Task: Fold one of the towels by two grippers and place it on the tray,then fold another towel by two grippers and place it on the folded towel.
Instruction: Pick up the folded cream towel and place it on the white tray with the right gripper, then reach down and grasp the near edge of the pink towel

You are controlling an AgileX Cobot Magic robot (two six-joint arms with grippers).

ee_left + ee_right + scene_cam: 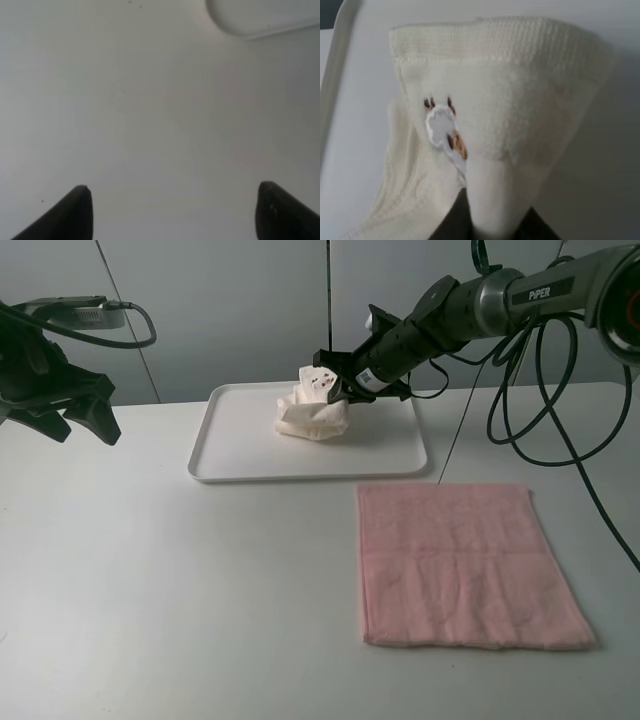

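The cream towel (312, 412) is a bunched bundle on the white tray (230, 465), its lower part resting on the tray floor. My right gripper (335, 385) is shut on the towel's upper fold. In the right wrist view the cream towel (505, 100) fills the frame, with its dark embroidered mark showing, pinched between the dark fingers of my right gripper (490, 225). The pink towel (460, 560) lies flat and unfolded at the front right of the table. My left gripper (80, 425) hangs open and empty at the far left, above bare table; its fingertips (75, 215) stand wide apart.
The tray rim (335, 65) runs beside the cream towel. A corner of the tray (260, 20) shows in the left wrist view. Black cables (540, 410) loop down from the right arm behind the pink towel. White table surface lies between the left gripper and the tray.
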